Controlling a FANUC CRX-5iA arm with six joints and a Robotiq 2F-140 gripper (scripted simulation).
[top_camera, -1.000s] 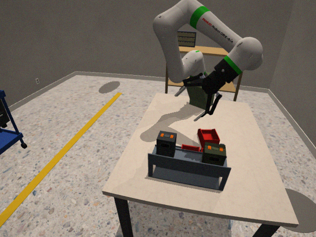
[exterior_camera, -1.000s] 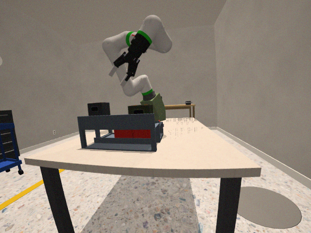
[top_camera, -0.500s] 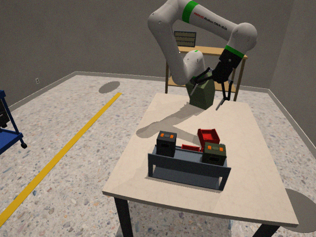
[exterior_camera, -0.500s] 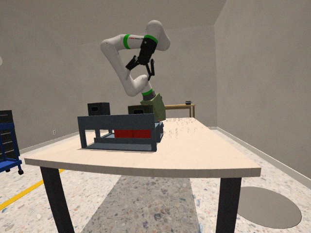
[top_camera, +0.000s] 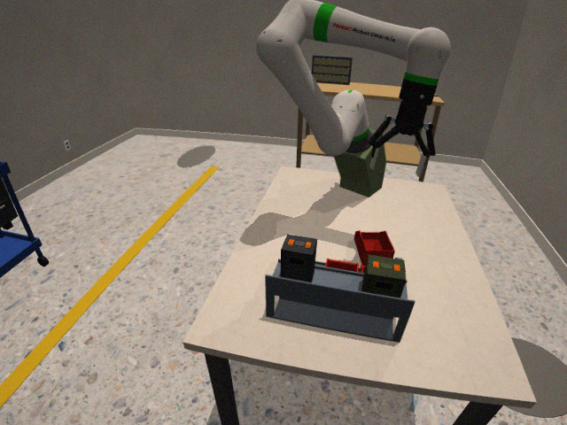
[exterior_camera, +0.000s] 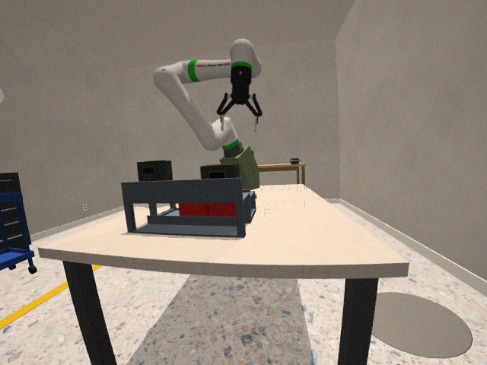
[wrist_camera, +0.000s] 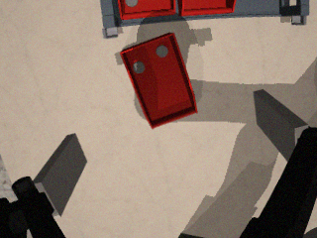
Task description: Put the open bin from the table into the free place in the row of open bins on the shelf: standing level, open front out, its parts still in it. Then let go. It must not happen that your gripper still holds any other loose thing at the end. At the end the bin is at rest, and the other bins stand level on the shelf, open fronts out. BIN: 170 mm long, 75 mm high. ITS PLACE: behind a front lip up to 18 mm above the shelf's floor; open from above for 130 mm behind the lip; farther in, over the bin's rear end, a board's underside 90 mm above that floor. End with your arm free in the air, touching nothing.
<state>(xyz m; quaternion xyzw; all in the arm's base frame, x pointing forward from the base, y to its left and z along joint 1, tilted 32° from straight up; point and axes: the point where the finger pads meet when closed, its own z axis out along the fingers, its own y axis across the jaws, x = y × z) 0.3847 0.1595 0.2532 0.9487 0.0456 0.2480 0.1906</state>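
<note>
Down on the table (top_camera: pixel 439 292), the red bin (wrist_camera: pixel 160 79) holds two grey parts; claw (exterior_camera: pixel 239 114) released.

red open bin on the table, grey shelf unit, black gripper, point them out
red open bin (wrist_camera: pixel 161 86), wrist view, its inner floor
grey shelf unit (top_camera: pixel 336 295), top view, its long board
black gripper (exterior_camera: pixel 238 119), exterior view, between fingertips

The white six-joint arm with green bands (top_camera: pixel 292 68) fills the upper middle of the top view, rising from its lower joint, folding at an elbow at upper left and running rightward to a rounded wrist at upper right. From there the black two-finger gripper (top_camera: pixel 402 153) hangs pointing straight down, its jaws spread fully wide with nothing between them. In the exterior view the gripper (exterior_camera: pixel 238 119) sits upper centre, fingers splayed symmetrically.
</note>
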